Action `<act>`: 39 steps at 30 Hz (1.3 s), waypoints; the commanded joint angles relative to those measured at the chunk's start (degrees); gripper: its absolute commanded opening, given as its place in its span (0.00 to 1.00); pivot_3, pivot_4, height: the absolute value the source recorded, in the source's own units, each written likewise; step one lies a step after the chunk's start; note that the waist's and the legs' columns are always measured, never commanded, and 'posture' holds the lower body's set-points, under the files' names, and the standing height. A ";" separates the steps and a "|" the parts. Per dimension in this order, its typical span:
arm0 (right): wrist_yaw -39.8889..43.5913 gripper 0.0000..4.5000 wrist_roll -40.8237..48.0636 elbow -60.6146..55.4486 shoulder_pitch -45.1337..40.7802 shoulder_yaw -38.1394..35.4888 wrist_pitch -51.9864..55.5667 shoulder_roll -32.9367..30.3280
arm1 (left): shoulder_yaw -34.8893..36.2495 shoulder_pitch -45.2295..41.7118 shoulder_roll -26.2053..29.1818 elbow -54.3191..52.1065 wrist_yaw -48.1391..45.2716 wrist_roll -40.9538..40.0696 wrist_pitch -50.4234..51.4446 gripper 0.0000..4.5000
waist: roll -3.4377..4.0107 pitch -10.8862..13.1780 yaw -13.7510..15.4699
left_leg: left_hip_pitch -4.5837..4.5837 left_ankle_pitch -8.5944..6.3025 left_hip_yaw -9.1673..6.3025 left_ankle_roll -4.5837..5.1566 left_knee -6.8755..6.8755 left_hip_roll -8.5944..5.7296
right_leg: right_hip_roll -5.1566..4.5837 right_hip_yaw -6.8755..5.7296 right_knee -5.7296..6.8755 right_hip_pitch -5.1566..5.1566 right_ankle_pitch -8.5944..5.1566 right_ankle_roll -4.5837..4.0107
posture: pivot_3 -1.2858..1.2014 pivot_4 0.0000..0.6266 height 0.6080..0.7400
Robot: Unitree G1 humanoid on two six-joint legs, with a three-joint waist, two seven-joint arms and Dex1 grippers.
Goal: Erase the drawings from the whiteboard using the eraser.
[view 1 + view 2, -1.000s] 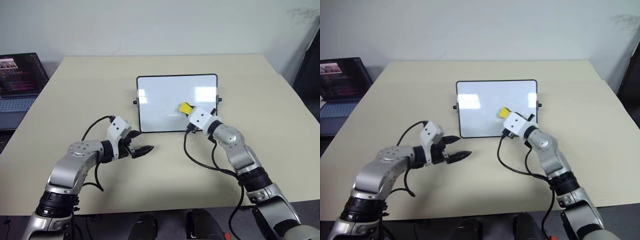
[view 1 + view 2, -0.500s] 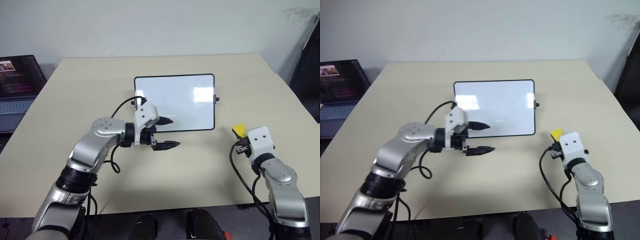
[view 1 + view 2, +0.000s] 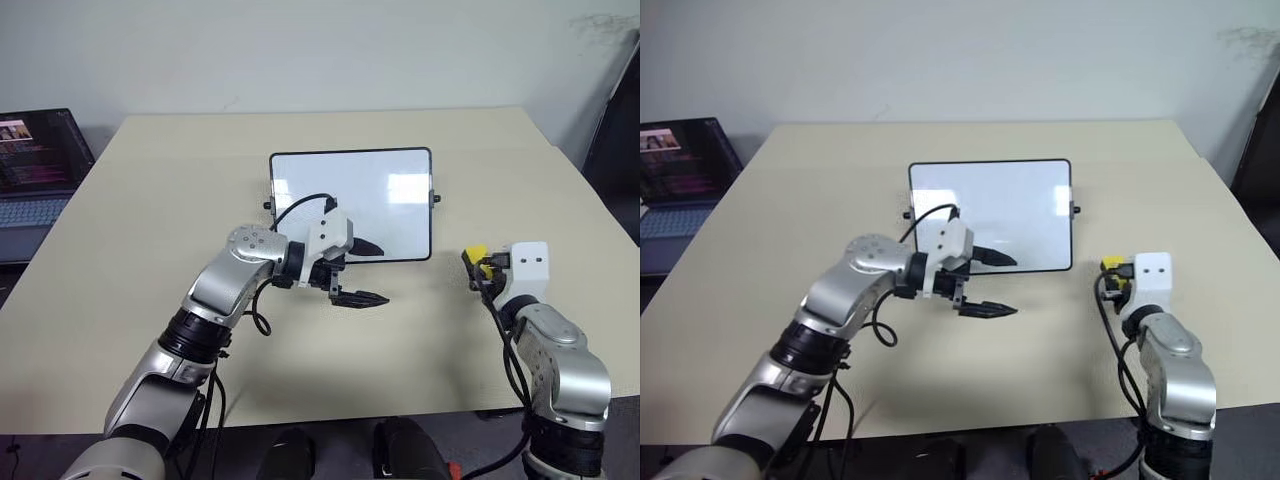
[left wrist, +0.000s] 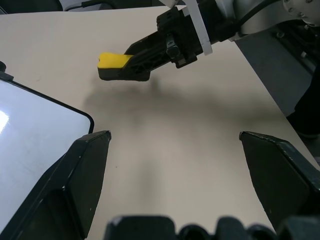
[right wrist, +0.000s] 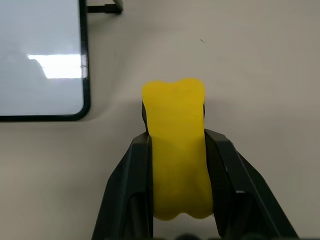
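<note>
Nearest, the right tool (image 5: 177,170) pinched the eraser (image 5: 176,145) over the table (image 3: 150,220), right of the whiteboard (image 3: 350,205). The left tool (image 3: 368,272), fingers spread and empty, hung at the board's near edge; I feared it might knock the board askew. I saw no drawings.

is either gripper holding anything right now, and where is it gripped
The right gripper holds the eraser, its two fingers pinching the long sides so the yellow block bulges past the tips. The left gripper is open and holds nothing.
</note>
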 commanded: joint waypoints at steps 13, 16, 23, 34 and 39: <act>-3.51 0.86 6.59 1.40 -3.41 -3.19 -2.96 -1.37 | 3.84 4.58 0.88 -3.29 5.21 -0.48 1.73 1.00 | 0.02 0.01 -0.05 | 0.02 -0.01 0.00 0.02 0.03 0.00 | 0.00 0.00 0.06 0.00 -0.01 0.01 | 0.52 0.24 1.00; -3.28 1.00 7.73 0.89 -3.45 -3.04 -6.91 -1.25 | 6.35 7.15 1.24 -4.53 8.22 -0.97 2.73 1.00 | 0.03 0.01 -0.17 | 0.03 -0.01 0.01 0.02 0.01 0.01 | 0.00 0.01 0.05 0.00 -0.01 0.01 | 0.52 0.24 1.00; -1.10 1.00 6.36 -2.26 3.16 7.25 -22.58 1.14 | 19.14 16.93 -5.35 -10.81 31.01 0.06 5.15 1.00 | 0.05 0.01 0.01 | 0.02 -0.01 -0.06 0.02 0.02 0.03 | -0.04 -0.04 0.03 0.00 -0.01 0.02 | 0.52 0.24 1.00; 2.24 1.00 9.72 -4.70 22.42 6.35 -44.79 3.22 | 29.99 39.47 -13.17 -25.10 50.17 1.21 4.46 1.00 | 0.03 -0.02 0.84 | 0.08 -0.08 -0.11 -0.03 0.02 0.07 | -0.17 -0.04 -0.20 0.18 -0.16 0.29 | 0.52 0.24 1.00; 4.04 1.00 11.92 -4.10 29.18 4.10 -48.45 1.84 | 31.33 42.48 -13.99 -24.06 53.66 2.54 2.38 1.00 | 0.05 -0.04 0.77 | 0.15 -0.08 -0.04 -0.02 0.05 0.09 | -0.15 -0.02 -0.24 0.28 -0.17 0.31 | 0.52 0.24 1.00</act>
